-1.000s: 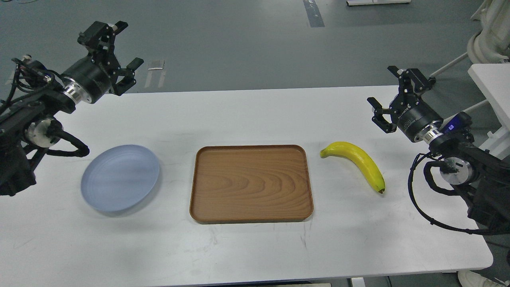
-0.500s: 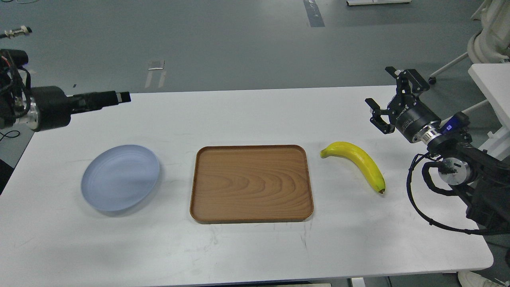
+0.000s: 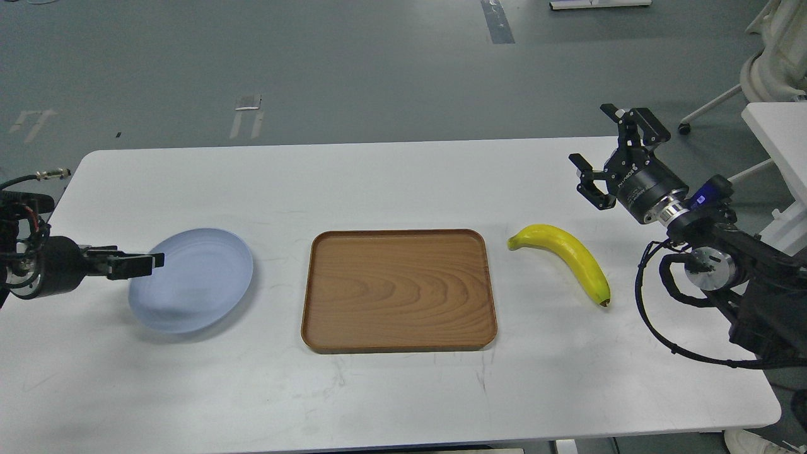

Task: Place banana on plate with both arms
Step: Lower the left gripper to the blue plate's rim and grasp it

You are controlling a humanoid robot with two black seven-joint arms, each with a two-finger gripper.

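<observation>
The yellow banana lies on the white table to the right of the wooden tray, its dark tip toward the front. The pale blue plate sits empty at the left. My left gripper comes in low from the left, seen side-on, with its tip over the plate's left rim; its fingers cannot be told apart. My right gripper is open and empty, held above the table behind and to the right of the banana, not touching it.
A rectangular brown wood-grain tray lies empty in the middle of the table, between plate and banana. A white stand and furniture are off the table's right edge. Grey floor lies behind.
My left arm has swung down from high at the far left to low at the plate's left rim. My right gripper has barely moved. Banana, plate and tray have not moved.
</observation>
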